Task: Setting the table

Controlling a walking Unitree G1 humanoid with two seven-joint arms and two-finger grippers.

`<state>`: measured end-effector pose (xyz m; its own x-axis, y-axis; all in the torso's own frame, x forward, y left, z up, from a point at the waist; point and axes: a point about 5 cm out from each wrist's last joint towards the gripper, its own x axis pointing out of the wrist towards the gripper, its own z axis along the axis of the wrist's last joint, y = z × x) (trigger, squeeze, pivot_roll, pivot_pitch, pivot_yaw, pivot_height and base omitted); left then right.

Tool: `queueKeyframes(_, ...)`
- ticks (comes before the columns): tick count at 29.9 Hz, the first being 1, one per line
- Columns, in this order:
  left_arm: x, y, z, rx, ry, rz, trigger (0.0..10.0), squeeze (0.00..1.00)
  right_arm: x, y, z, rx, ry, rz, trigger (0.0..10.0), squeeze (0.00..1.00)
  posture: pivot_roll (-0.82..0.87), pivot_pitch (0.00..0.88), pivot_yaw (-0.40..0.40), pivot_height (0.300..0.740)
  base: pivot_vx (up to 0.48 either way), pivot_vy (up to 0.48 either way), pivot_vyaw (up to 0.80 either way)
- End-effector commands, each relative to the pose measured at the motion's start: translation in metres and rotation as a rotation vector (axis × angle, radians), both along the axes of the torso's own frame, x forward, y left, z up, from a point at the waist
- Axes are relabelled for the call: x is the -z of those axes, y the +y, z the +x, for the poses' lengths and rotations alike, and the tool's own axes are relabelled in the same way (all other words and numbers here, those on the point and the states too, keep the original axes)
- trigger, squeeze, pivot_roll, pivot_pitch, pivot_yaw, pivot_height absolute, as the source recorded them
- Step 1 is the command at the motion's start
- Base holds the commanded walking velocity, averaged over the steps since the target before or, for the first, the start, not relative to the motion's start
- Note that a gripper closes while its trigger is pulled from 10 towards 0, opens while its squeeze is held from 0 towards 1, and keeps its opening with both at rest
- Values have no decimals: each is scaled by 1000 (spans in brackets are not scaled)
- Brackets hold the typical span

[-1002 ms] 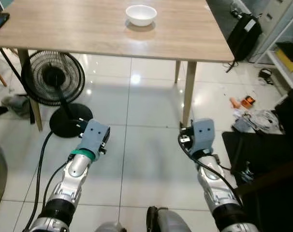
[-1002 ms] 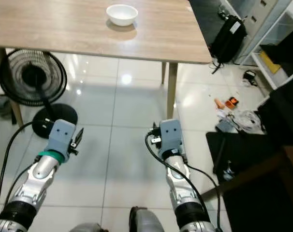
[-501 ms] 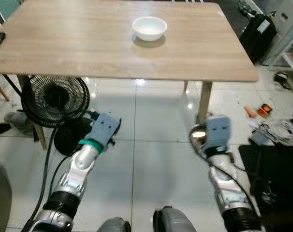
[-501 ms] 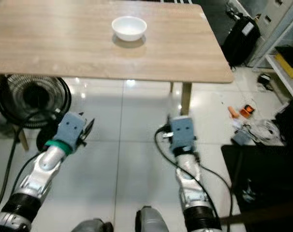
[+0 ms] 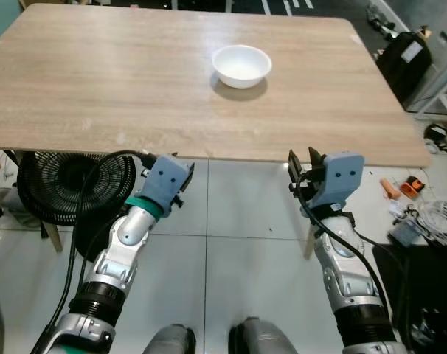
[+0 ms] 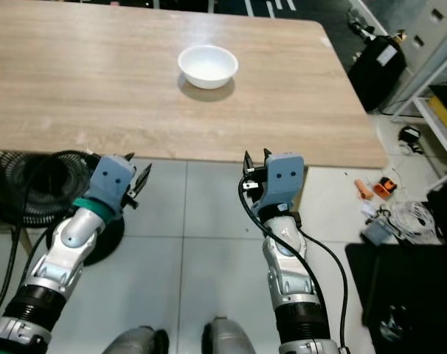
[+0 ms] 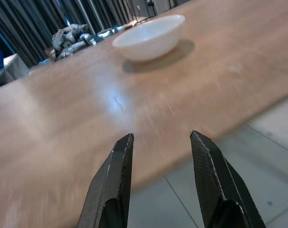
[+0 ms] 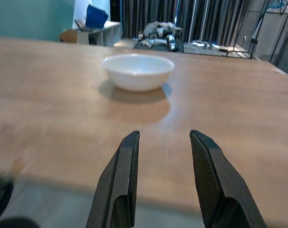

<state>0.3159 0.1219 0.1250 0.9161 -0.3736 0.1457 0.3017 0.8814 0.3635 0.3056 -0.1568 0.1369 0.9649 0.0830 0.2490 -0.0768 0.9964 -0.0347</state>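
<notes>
Whole view has slid since a second ago: the robot walked up to the table, so the tabletop (image 5: 98,81) now takes up the top half of the head view instead of just a strip, and both arms have come up from floor level to right at its near edge. The fan (image 5: 57,184) that was out in the open is now half tucked under that edge at about 9 o'clock from the left arm.

Only task thing out is the white bowl (image 5: 241,65), empty as far as I can tell, sitting upright near the middle of the tabletop. It's round, so no long axis to worry about.

Key bit: the bowl lies at roughly 11 o'clock from the right end effector (image 6: 254,161) and about 1 o'clock from the left end effector (image 6: 139,179), well beyond both. I'd say the right one is nearer, and its wrist view has the bowl almost dead ahead.

Both end effectors have their fingers spread apart and hold nothing, each hanging just short of the table edge.
</notes>
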Motion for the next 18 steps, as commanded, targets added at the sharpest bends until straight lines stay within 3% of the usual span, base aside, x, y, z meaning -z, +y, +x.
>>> queueKeyframes(1,-3,-3,0,13,5,-13,10000,0,-7,-9,5,64,-9,37,10000,0,9,0,27,740,480,0,0)
queueKeyframes(18,-8,-5,0,19,1,-19,10000,0,-7,-11,4,76,12,58,10000,0,11,0,32,740,480,0,0)
